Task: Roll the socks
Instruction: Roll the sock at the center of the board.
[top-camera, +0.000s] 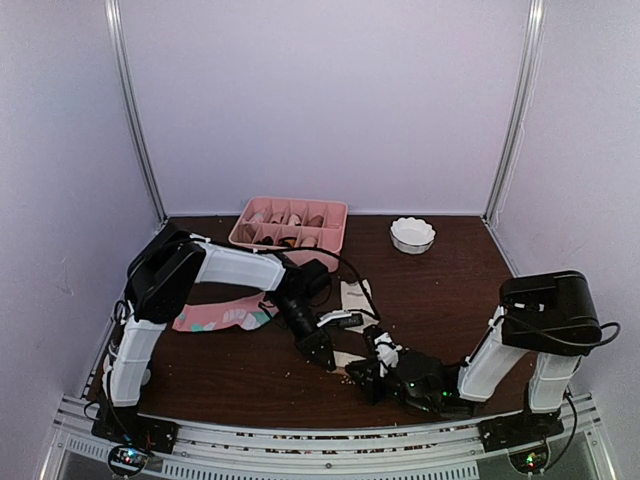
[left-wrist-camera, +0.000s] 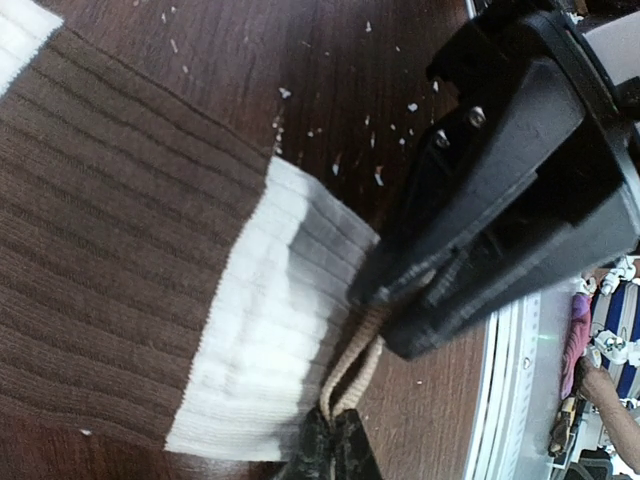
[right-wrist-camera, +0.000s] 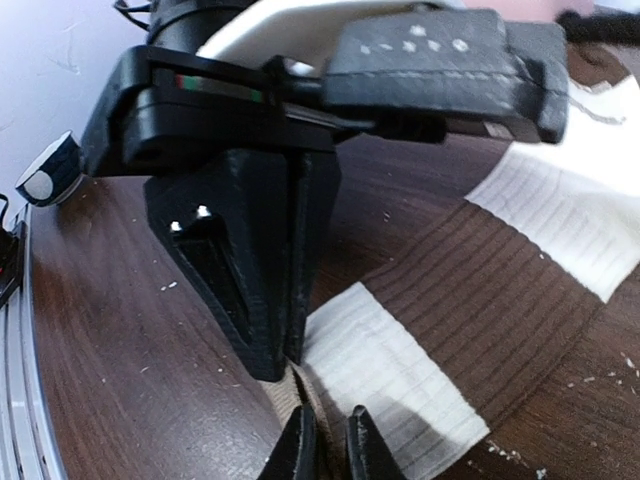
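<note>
A: So, left claw (right-wrist-camera: 287, 368) is clamped on the hem of the brown and white sock (right-wrist-camera: 400, 372); right claw (right-wrist-camera: 331, 452) nearly closed just beside it, grip unclear.
B: Dark wood counter (right-wrist-camera: 130, 330) under both, pale crumbs (left-wrist-camera: 376, 150). White walls (top-camera: 330, 100) behind.

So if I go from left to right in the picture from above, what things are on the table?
pink sock → pink tray → brown and white sock → white bowl
</note>
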